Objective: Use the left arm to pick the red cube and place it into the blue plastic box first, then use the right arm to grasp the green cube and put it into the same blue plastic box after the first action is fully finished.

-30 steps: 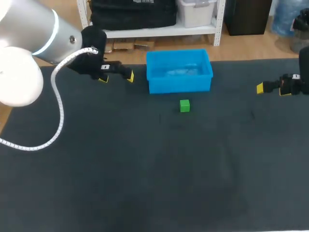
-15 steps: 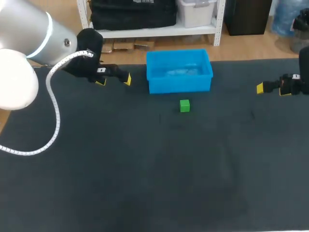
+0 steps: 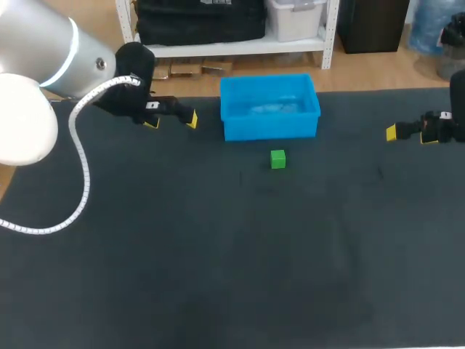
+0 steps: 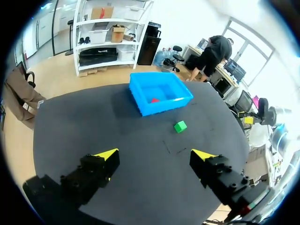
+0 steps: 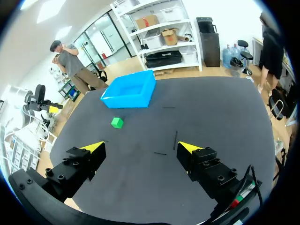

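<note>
The blue plastic box (image 3: 269,106) stands at the back middle of the dark table. The red cube (image 4: 154,100) lies inside the box (image 4: 161,92), as the left wrist view shows. The green cube (image 3: 277,158) sits on the table just in front of the box, also seen ahead of both grippers (image 4: 180,126) (image 5: 117,123). My left gripper (image 3: 171,120) hovers open and empty to the left of the box. My right gripper (image 3: 408,133) hangs open and empty near the table's right edge, well to the right of the green cube.
The black table mat (image 3: 232,254) stretches wide in front of the box and cube. A white coiled cable (image 3: 80,182) hangs from my left arm over the table's left part.
The left arm drew back a little to the left, away from the box, between one second ago and half a second ago. Since then nothing has moved. The right arm stayed still.
</note>
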Robot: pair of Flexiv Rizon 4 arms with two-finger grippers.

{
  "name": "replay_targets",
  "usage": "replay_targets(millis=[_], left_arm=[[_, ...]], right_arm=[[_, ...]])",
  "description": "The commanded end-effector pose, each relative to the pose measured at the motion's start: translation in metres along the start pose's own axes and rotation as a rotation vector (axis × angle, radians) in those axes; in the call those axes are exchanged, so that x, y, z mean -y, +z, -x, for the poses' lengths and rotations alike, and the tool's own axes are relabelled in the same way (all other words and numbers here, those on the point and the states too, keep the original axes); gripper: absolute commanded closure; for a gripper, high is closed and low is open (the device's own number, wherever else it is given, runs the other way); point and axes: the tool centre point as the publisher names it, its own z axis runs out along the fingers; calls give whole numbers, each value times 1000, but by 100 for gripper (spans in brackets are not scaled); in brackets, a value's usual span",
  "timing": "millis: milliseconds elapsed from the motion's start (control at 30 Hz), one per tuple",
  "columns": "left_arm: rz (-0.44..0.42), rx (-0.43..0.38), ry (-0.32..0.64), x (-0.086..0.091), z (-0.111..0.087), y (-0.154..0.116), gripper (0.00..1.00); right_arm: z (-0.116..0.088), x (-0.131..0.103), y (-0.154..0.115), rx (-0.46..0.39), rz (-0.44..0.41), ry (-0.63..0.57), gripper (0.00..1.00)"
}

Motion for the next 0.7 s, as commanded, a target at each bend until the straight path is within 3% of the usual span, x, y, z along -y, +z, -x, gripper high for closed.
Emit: replay_targets(millis=[33, 400, 700], left_arm=[[-5, 3, 1, -1, -1, -1, 0], [-5, 3, 1, -1, -1, -1, 0], [-5, 3, 1, -1, -1, -1, 0]], right_arm=[[0, 1, 0, -1, 1, -1, 0], [2, -16, 3, -22, -7, -18, 0], [9, -34, 13, -93, -55, 1, 0]])
